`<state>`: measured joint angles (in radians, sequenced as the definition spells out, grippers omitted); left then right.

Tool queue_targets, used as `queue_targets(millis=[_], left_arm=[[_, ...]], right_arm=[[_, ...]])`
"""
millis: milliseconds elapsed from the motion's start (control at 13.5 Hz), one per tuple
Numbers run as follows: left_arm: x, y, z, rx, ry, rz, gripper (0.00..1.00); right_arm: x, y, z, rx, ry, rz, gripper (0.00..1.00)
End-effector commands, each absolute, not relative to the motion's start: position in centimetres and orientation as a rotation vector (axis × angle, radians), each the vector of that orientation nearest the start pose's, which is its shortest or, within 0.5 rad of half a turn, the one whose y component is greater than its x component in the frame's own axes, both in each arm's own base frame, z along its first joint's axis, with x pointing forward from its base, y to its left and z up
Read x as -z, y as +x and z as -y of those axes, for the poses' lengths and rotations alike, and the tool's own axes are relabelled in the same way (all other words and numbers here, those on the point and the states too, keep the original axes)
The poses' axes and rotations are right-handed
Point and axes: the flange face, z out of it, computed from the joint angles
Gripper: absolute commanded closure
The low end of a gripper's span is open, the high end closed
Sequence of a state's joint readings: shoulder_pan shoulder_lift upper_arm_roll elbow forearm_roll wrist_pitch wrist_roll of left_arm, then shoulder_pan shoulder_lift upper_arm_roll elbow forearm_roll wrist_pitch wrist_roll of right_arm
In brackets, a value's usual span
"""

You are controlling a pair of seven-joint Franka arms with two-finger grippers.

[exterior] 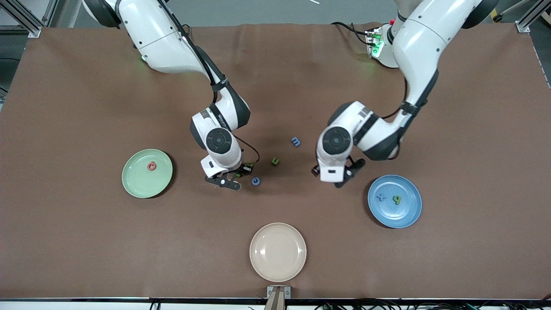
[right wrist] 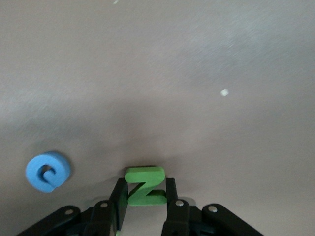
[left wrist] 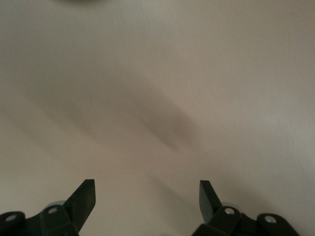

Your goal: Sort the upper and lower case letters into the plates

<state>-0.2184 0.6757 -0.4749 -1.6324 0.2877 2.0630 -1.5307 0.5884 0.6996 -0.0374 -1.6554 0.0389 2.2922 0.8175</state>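
Right pincer [right wrist: 143, 199] is clamping a green letter [right wrist: 144, 185] on the counter [exterior: 86, 237] beside the blue ring [exterior: 256, 181], probably heading for the green plate [exterior: 129, 181]. Left pincer [left wrist: 146, 196] is hanging released, empty, just beside the blue plate [exterior: 411, 213] already holding 2 letters.

There were 3 plates: 1 green plate [exterior: 131, 186], 1 blue plate [exterior: 409, 215] and 1 beige plate [exterior: 278, 252]. 7 letters showed: 1 red ring [exterior: 151, 166] on the green plate; 1 blue x [exterior: 381, 197] and 1 green g [exterior: 396, 199] on the blue plate; 1 blue m [exterior: 295, 141], 1 small green letter [exterior: 275, 161] and 1 blue ring [exterior: 256, 181] on the table; and 1 green N [right wrist: 144, 186]. There were 2 arms, each with 1 gripper.
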Motion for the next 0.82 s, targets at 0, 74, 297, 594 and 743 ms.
queue_targets(millis=[0, 74, 297, 594, 743], left_arm=[[-23.8, 51.3, 40.4, -0.158, -2.835, 1.122, 0.18], [-22.9, 49.6, 41.8, -0.161, -2.862, 1.08, 0.22], [-21.2, 46.8, 43.3, -0.164, -2.909, 1.022, 0.31], [-19.6, 43.4, 44.8, -0.179, -2.91, 0.98, 0.38], [-19.2, 42.7, 45.0, -0.177, -2.933, 0.977, 0.4]], right_arm=[[-25.7, 59.4, -29.0, -0.113, -3.146, -0.381, 1.0], [-26.8, 59.4, -26.2, -0.119, -3.147, -0.331, 1.0], [-28.2, 59.1, -14.8, -0.158, -3.146, -0.119, 1.0], [-24.1, 56.3, -5.9, -0.143, -3.128, 0.022, 1.0], [-22.7, 55.8, -5.2, -0.117, -3.121, 0.021, 1.0]])
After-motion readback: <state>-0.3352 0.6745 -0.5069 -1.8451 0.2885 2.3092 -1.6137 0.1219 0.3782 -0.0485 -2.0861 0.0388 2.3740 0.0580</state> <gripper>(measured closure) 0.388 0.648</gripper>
